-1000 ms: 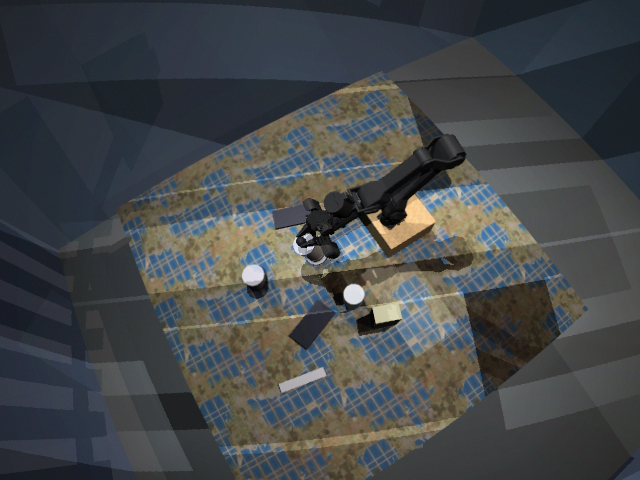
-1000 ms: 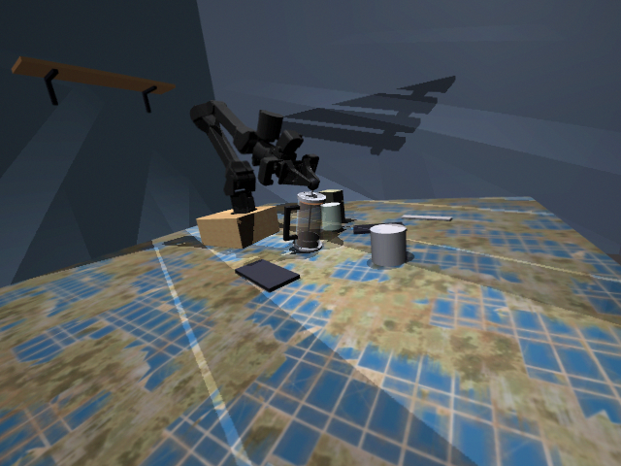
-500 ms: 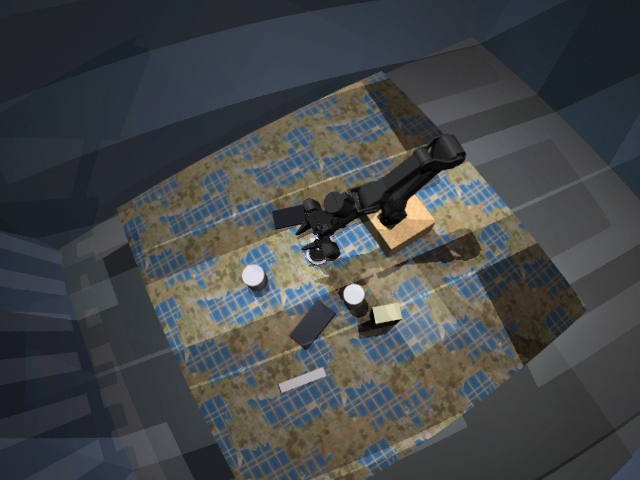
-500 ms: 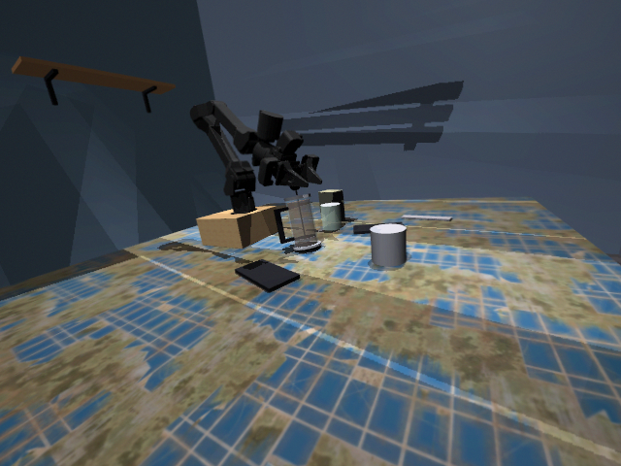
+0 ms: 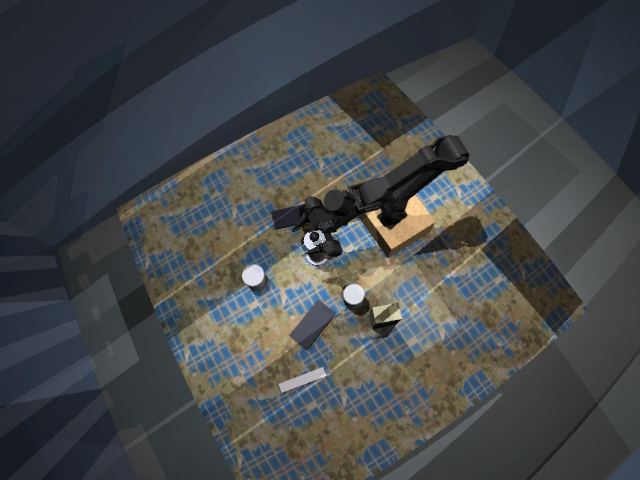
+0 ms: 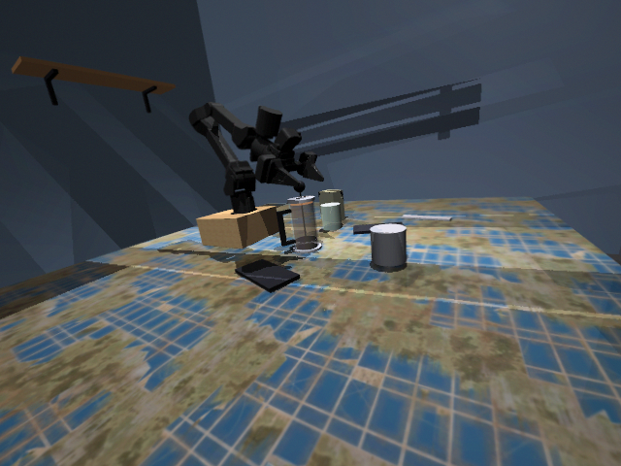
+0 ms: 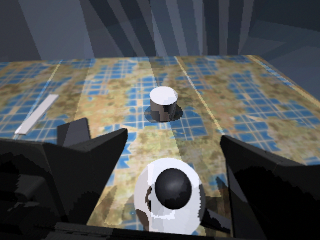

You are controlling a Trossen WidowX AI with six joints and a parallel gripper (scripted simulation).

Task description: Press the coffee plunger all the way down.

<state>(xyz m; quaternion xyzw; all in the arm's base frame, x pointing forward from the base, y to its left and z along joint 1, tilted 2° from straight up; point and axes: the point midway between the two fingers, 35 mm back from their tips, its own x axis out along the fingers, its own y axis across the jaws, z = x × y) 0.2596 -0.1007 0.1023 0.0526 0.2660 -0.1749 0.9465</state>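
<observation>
Worktop (image 6: pixel 451 350): covered in a blue-and-tan grid pattern; all objects are carried on it.
Arm (image 6: pixel 225 145): black, mounted on a tan wooden block (image 6: pixel 235 228), reached out over the coffee press.
Coffee press (image 6: pixel 302 222): seen upright just beside the wooden block, clear-walled, with a black handle on the block's side.
Grey cylinder (image 6: pixel 387 246): stood near the press, apart from it.
Dark flat slab (image 6: pixel 267 275): laid on the worktop in front of the press.
Claw (image 7: pixel 172 150): spread wide apart, nothing gripped; one finger (image 7: pixel 95 165) is seen on each side of the knob.
Plunger knob (image 7: pixel 173 188): black and round, sat low on the press's white lid, untouched.
</observation>
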